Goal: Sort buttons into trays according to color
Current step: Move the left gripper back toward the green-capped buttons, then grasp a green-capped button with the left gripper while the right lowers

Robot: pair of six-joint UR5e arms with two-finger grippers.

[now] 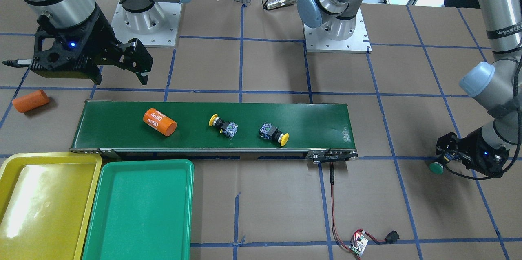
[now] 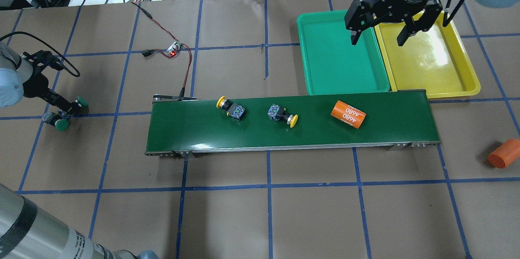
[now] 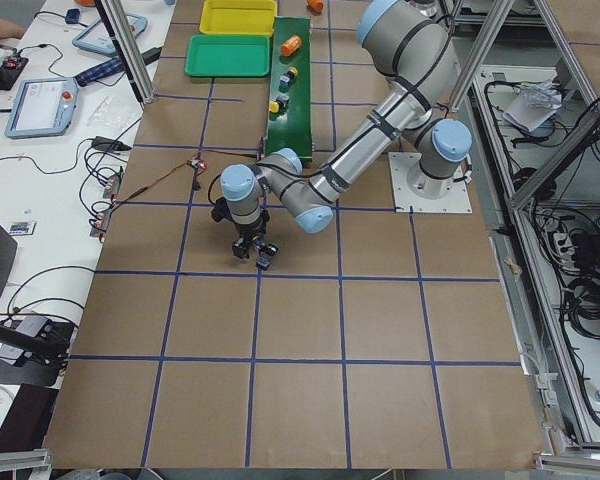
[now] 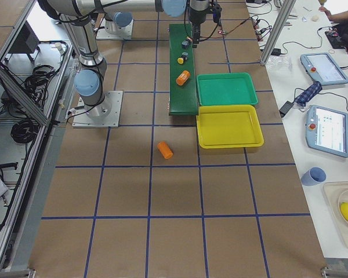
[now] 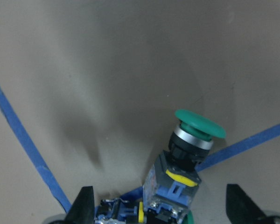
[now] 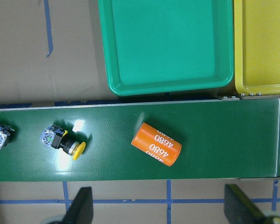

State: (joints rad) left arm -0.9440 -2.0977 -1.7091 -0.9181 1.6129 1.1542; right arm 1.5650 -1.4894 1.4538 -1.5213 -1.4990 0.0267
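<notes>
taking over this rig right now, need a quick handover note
Left gripper: open, low at the table's left end, straddling a green button without gripping it; second green button lies beside it.
Right gripper: open, empty, above the belt, over the orange cylinder.
On the conveyor belt: a yellow button, a second yellow button, the orange 4680 cylinder.
Done: nothing, both trays empty.
Left: all four buttons.

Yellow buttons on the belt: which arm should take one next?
Probably right. The right hand hovers open over the belt, beside the green tray and yellow tray, holding nothing. The left hand is down at the green buttons, off the belt's far end.
</notes>
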